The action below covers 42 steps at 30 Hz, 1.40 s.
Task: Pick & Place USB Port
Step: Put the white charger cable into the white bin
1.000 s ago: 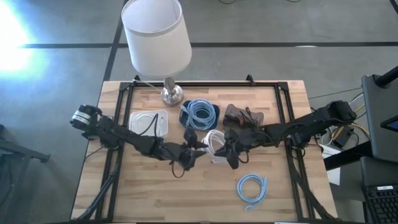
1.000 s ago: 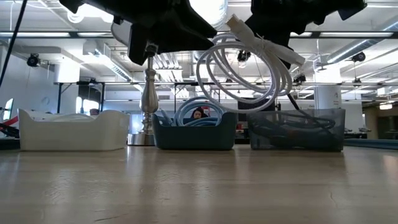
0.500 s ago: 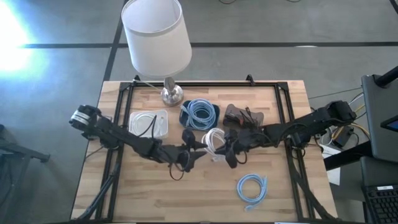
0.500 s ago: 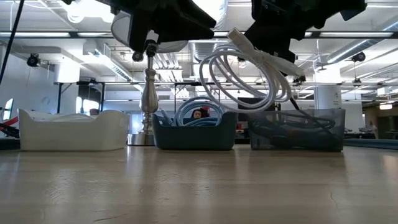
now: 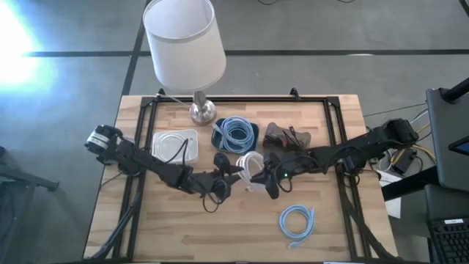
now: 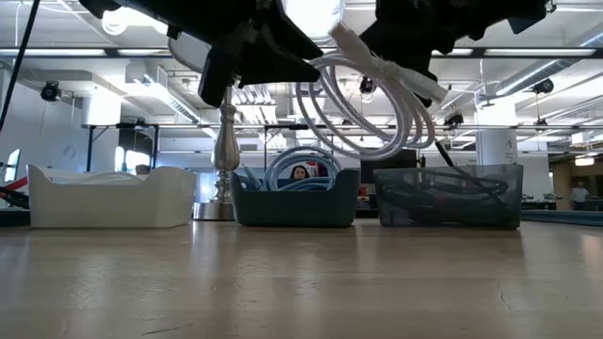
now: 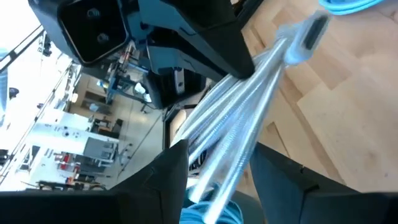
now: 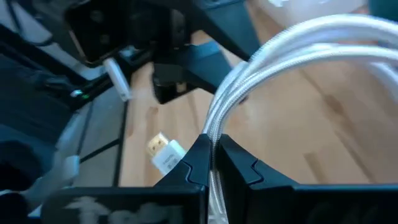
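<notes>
Hanging above mid-table: coiled white cable (image 5: 251,166), clear of the wood in the low view, loops drooping in the air in front of the row of bins. Clenched on that coil: right gripper (image 5: 270,178), fingers (image 8: 205,165) pinched tight around the strands in the right wrist view, a white plug dangling below. Standing just beside the coil on its other side: left gripper (image 5: 227,174), fingers (image 7: 168,180) part open with the cable strands running between them; contact cannot be told. Lined along the far edge: white bin (image 5: 192,147) with a white cord inside, blue bin (image 6: 297,207) holding a blue coil, clear bin (image 6: 448,200) holding dark cables, all close together, with a lamp (image 5: 184,44) behind the white and blue bins. Lying alone on the near right part of the table (image 5: 168,227): light blue cable (image 5: 297,222), well apart from both grippers. Noted as open room: bare wood across the near left quarter and along the near edge. Bounding the work area: black frame rails (image 5: 135,169) running inside the left and right table edges.
</notes>
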{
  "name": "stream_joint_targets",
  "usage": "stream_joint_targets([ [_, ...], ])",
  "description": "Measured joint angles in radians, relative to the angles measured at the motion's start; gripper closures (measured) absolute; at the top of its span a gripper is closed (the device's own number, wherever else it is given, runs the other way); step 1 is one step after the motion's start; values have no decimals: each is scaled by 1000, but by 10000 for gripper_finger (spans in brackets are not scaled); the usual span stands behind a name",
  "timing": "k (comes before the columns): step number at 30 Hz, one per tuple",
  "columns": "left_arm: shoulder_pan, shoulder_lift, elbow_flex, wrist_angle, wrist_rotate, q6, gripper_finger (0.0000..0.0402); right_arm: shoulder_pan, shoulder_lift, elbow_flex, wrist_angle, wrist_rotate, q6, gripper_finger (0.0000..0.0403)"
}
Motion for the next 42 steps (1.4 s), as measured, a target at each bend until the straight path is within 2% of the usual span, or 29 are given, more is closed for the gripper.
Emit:
stream_joint_targets([
  [3,-2,0,0,0,3,6,227,0,26,0,50,-52,0,390],
  [14,0,2,-2,51,5,23,227,0,91,3,72,-69,31,390],
  [20,0,3,-2,45,130,18,227,1,87,10,94,-99,0,390],
  [25,0,3,-2,45,142,17,230,0,84,18,88,-93,-4,374],
  [29,0,3,0,28,153,5,260,-1,84,18,88,-83,-3,347],
  [37,0,3,0,-73,150,-101,363,-2,49,18,81,-83,-5,305],
  [42,-8,-3,0,-108,96,-176,366,-1,-39,18,7,-80,-81,291],
])
